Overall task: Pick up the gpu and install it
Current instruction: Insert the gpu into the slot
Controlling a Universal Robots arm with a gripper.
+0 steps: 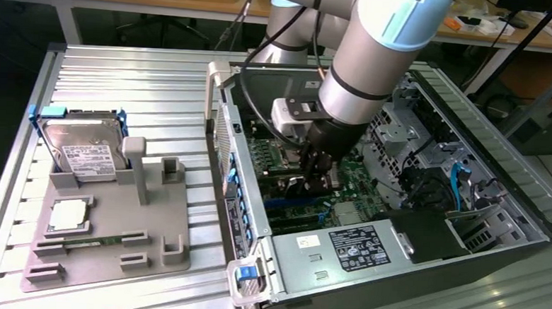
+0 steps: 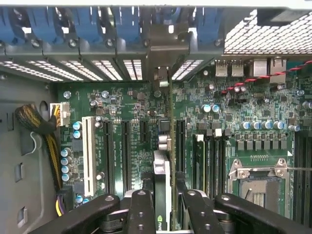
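Inside computer case (image 1: 228,131), gripper (image 2: 163,217) squeezes gpu (image 2: 162,180), held on edge over motherboard (image 2: 195,105) slots. Install step: card must line up straight with 1 slot.

gpu (image 2: 162,183) in gripper (image 2: 165,209) inside case (image 1: 231,145), seemingly just above motherboard (image 2: 122,105), hard drive (image 1: 85,155) at exterior view's left
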